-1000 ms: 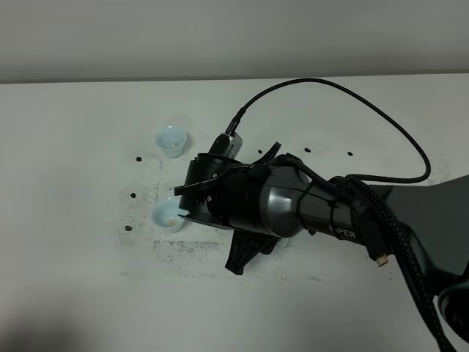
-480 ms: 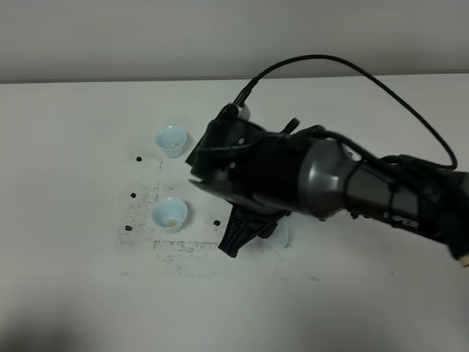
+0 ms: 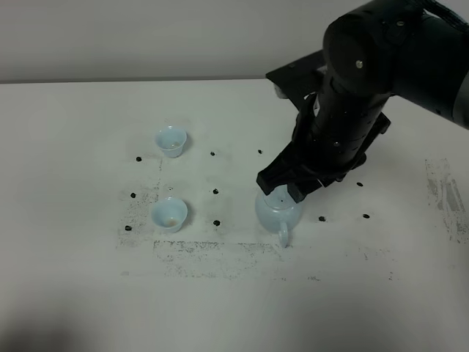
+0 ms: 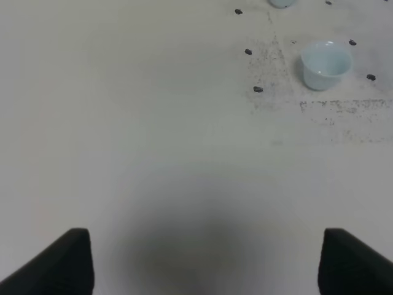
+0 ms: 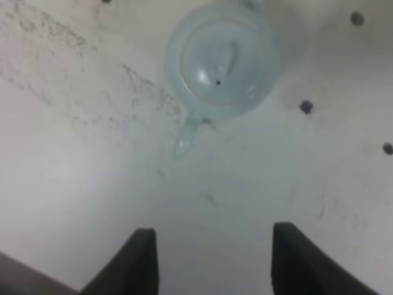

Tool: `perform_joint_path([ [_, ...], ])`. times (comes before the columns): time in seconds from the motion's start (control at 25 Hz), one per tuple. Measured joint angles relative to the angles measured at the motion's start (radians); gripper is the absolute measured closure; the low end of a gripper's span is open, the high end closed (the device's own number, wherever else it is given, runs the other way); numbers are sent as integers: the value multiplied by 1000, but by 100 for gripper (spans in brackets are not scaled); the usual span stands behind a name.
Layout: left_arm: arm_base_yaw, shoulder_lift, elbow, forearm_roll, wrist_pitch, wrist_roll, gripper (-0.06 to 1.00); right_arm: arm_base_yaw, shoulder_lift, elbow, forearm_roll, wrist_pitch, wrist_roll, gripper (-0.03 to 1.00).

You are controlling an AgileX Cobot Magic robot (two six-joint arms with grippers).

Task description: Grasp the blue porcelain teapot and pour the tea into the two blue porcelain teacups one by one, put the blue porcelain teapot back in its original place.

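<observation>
The blue porcelain teapot [image 3: 278, 211] stands upright on the white table, its loop handle toward the front edge, right of the two blue porcelain teacups. In the right wrist view the teapot [image 5: 221, 58] shows from above with its lid on. My right gripper [image 5: 212, 261] is open and empty, apart from the teapot and above it. The far teacup [image 3: 171, 140] and the near teacup [image 3: 170, 214] stand upright at the left. My left gripper [image 4: 206, 261] is open and empty over bare table; the near teacup [image 4: 325, 62] lies ahead of it.
The white table [image 3: 73, 279] has small dark dots [image 3: 216, 191] and a smudged grey rectangle outline around the cups and teapot. The right arm's dark body [image 3: 352, 110] hangs over the table's right half. A grey wall runs along the back.
The right arm swung from over the near teacup to the right and rose. The teapot, hidden under the arm before, now stands free on the table, and the gripper is open.
</observation>
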Motion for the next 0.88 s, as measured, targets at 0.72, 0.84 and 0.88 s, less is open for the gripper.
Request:
perform_joint_path([
  [0.72,0,0,0,-1,0,0,19,-12,116,159,34,-131,-47,47],
  [0.84,0,0,0,-1,0,0,19,-12,130,159,36,-154,-46,45],
  [0.88,0,0,0,-1,0,0,19,-12,133,159,41,-164,-46,44],
])
